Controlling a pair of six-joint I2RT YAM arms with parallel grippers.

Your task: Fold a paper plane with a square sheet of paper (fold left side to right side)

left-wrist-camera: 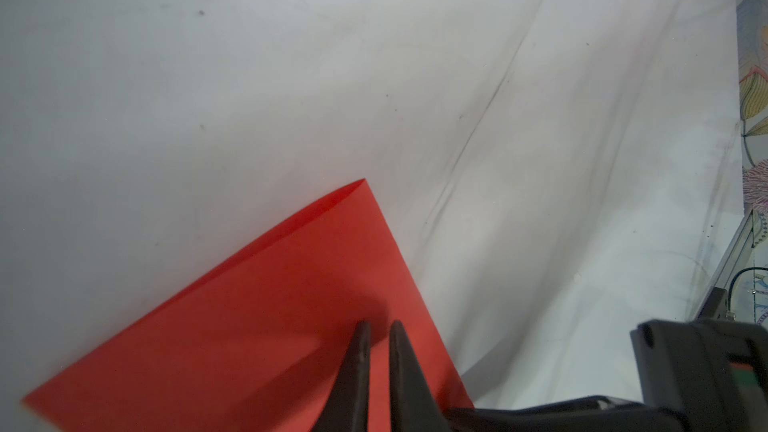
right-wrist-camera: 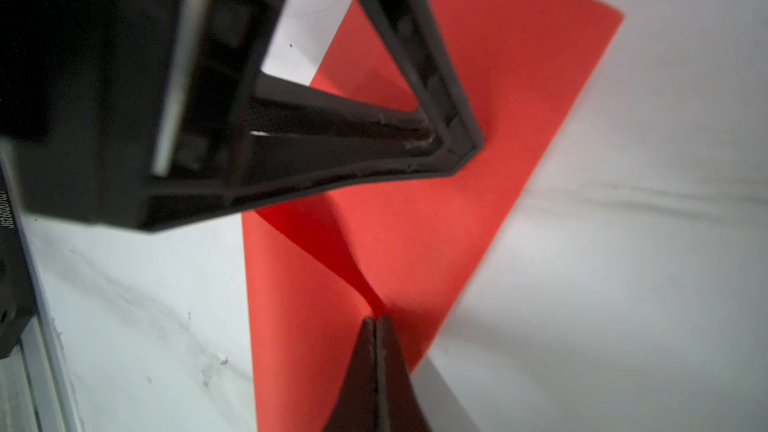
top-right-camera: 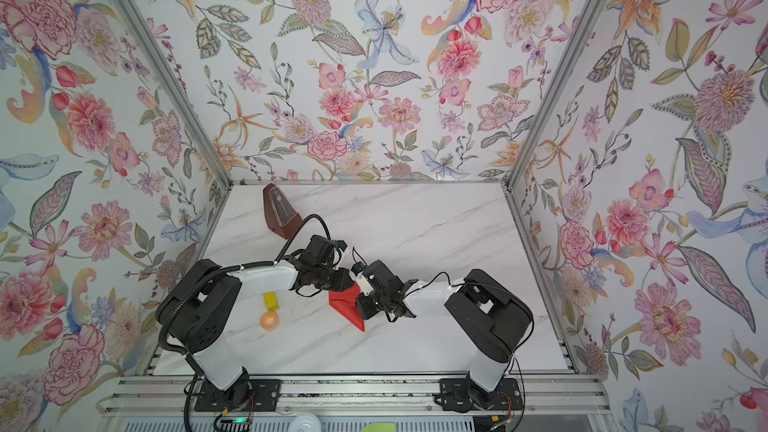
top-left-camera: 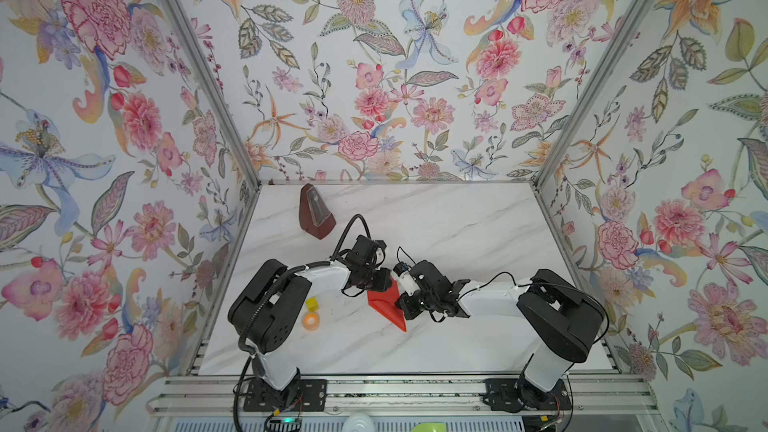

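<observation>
I see my right gripper (right-wrist-camera: 376,318) pinching the folded red paper (top-left-camera: 385,305), my left gripper (left-wrist-camera: 379,324) slightly parted over it.

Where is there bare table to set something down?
Bare: the far table from metronome to right wall, and the near strip before the red paper. Crowded: the middle, where left tool and right tool meet at that paper; yellow block and orange ring left of it.

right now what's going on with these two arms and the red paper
A thin bright red sheet of paper, already creased to a pointed shape, is being folded on the white marbled table. The right gripper is shut, pinching a lifted layer; the left gripper sits over the paper with its jaws slightly apart.
</observation>
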